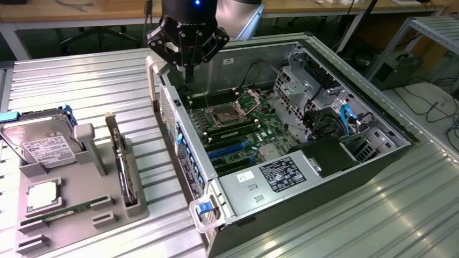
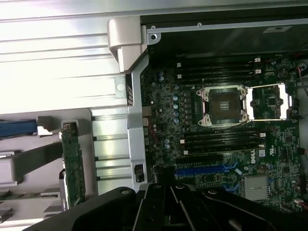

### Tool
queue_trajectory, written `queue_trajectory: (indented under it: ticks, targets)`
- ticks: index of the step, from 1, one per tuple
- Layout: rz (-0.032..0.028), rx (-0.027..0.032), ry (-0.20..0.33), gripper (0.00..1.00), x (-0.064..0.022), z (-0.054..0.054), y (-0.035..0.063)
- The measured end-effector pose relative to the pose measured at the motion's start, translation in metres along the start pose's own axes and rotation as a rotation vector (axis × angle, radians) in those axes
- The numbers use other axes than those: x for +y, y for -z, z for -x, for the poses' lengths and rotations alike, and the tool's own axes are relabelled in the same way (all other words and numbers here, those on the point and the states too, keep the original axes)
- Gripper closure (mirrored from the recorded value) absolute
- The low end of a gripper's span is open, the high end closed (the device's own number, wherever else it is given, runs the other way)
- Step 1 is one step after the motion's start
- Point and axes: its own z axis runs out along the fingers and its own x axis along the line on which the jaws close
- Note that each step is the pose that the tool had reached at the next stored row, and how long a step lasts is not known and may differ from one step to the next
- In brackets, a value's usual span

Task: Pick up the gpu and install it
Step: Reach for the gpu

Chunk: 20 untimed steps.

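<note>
The open computer case point(image 1: 323, 215) is partly cut off behind the arm. In the grey holder point(image 1: 100, 185) the gpu point(image 1: 123, 166) stands on edge, a thin dark card with its fan face hidden. The gripper point(image 1: 188, 75), seemingly clenched and empty, hangs over the case's rear edge, well apart from the gpu.

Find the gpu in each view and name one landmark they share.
Exterior view: gpu stands on edge in the grey holder, at the exterior view's left, between hard drive and case.
Wrist view: gpu on edge in the holder, outside the case wall.
Shared landmark: the CPU socket.
</note>
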Motion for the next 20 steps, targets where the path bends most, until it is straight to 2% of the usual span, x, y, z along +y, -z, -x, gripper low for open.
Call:
queue_trajectory:
  ticks: [20]
  targets:
    - [0.0000, 0.0000, 0.000, 0.89, -0.0024, -0.021, 0.0006]
